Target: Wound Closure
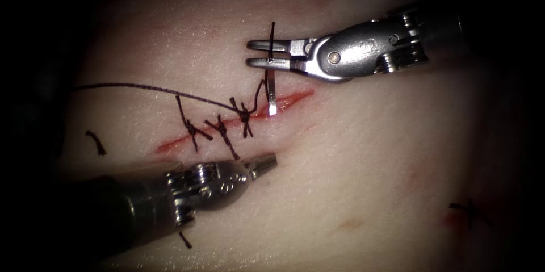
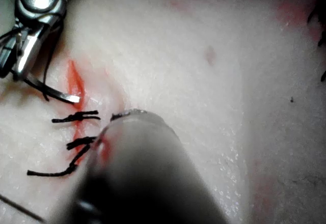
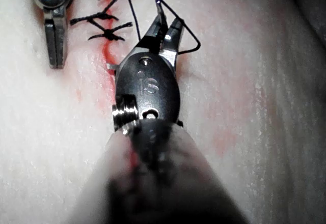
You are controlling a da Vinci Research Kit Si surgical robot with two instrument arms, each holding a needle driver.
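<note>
Three knotted stitches (image 1: 218, 127) cross the left part of the cut (image 1: 233, 121) in the endoscope view, where the right tool (image 1: 258, 53), its jaws parted, grips the needle (image 1: 272, 87) near its blunt end, tip hanging at the unclosed right stretch with thread (image 1: 142, 87) trailing left, while the left tool (image 1: 264, 163) lies clenched and empty below. The left wrist view shows the needle tip (image 2: 71, 99) beside the cut's red fluid (image 2: 74, 79), not buried. In the right wrist view the right tool's jaws clasp the needle, the left tool (image 3: 55, 43) alongside.
</note>
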